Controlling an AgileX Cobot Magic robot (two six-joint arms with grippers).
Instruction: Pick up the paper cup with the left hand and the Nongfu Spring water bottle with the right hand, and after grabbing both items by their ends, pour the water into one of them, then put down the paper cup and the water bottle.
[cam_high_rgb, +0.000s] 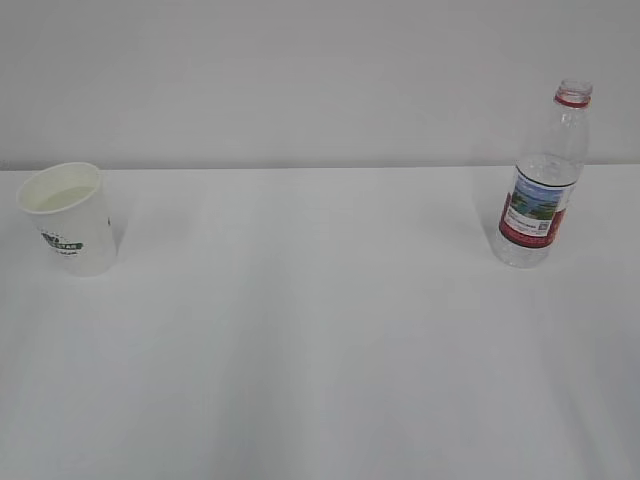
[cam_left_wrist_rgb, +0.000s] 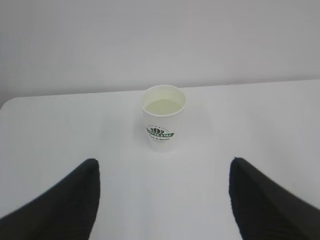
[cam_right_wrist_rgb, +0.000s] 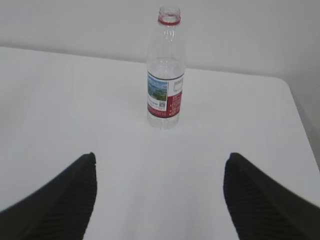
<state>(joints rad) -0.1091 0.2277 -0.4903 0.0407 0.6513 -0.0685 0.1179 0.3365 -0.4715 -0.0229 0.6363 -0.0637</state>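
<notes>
The white paper cup stands upright at the table's far left, green logo facing forward; clear liquid shows inside it in the left wrist view. My left gripper is open, well short of the cup, nothing between its black fingers. The Nongfu Spring water bottle stands upright at the far right, uncapped, red neck ring and landscape label showing; it looks almost empty. In the right wrist view the bottle is ahead of my right gripper, which is open and holds nothing. Neither arm appears in the exterior view.
The white table runs back to a plain grey wall. Its rounded left corner shows in the left wrist view, and its right edge in the right wrist view. Nothing else stands on it.
</notes>
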